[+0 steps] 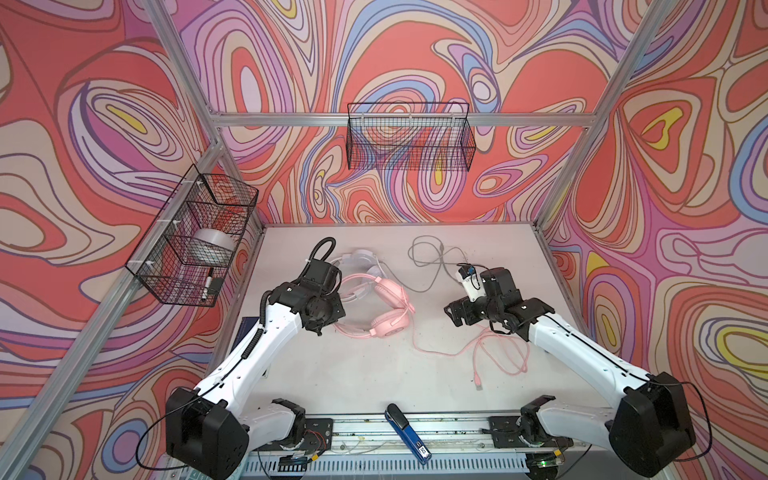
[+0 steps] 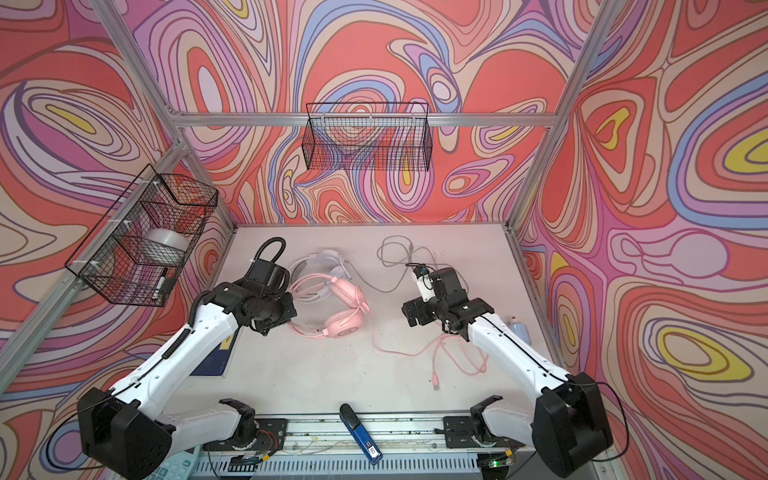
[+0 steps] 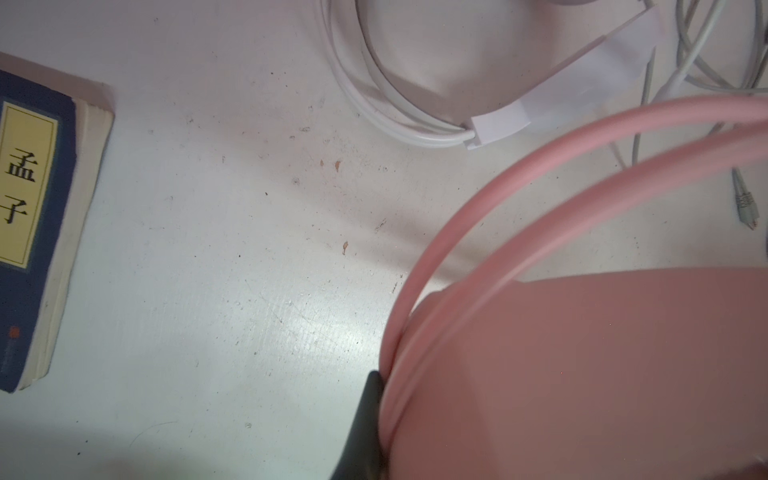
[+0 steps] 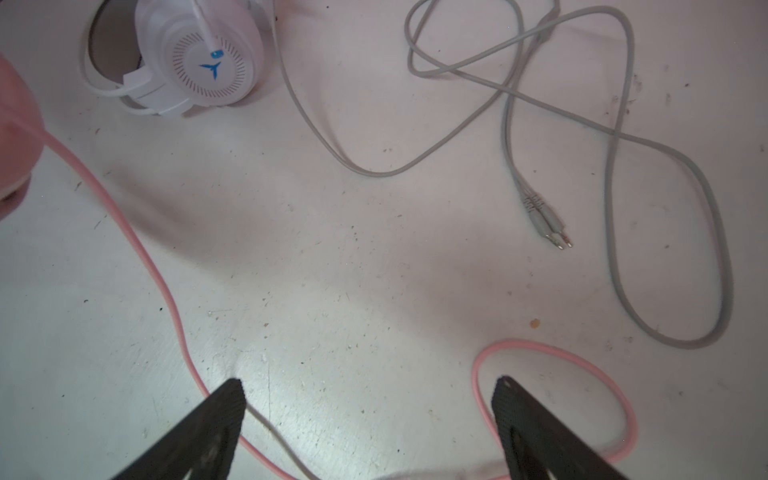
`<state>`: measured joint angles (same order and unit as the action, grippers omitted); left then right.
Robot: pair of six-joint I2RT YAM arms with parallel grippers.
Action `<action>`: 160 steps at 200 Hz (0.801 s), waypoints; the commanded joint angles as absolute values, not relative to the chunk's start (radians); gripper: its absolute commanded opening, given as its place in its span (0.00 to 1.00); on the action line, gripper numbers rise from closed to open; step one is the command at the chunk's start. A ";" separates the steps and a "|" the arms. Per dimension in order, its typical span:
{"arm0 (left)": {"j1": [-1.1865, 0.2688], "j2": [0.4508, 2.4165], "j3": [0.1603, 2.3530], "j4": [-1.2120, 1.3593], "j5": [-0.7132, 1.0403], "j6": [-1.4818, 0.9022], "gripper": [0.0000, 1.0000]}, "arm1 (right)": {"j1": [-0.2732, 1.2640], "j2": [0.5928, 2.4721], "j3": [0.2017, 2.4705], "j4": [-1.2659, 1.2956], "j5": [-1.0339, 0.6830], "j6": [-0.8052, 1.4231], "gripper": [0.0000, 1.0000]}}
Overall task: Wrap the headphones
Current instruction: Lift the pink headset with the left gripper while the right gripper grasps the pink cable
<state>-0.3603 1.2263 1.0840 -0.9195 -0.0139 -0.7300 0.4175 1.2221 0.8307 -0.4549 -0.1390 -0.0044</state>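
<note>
In a top view two sets lie on the table [image 1: 353,374]: pink headphones [image 1: 388,328] just beside white headphones [image 1: 363,257]. In the left wrist view the left gripper [image 3: 380,399] is clamped on the pink headphones' band. In the right wrist view the right gripper [image 4: 370,399] stands wide apart over the one pink cable [image 4: 158,282], holding nothing.

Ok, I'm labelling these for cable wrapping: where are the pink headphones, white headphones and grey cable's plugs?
pink headphones [image 1: 389,329]: a top view, on the nearer earcup's outer face.
white headphones [image 4: 212,68]: right wrist view, on the earcup's round face.
grey cable's plugs [image 4: 544,220]: right wrist view, on the plugs' grey sleeves.
</note>
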 commanded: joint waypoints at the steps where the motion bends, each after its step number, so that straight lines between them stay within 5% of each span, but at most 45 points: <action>1: -0.361 1.199 1.144 -0.937 -0.035 -0.768 0.00 | 0.456 1.238 0.804 -0.437 -0.153 0.023 0.95; 160: -0.256 1.229 1.273 -0.927 -0.066 -0.700 0.00 | 0.623 1.579 0.932 -0.502 -0.148 0.069 0.86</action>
<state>-0.2699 1.2453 1.2327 -0.9436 -0.0803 -0.6979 0.6167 1.5242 0.8875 -0.4854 -0.1459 0.0475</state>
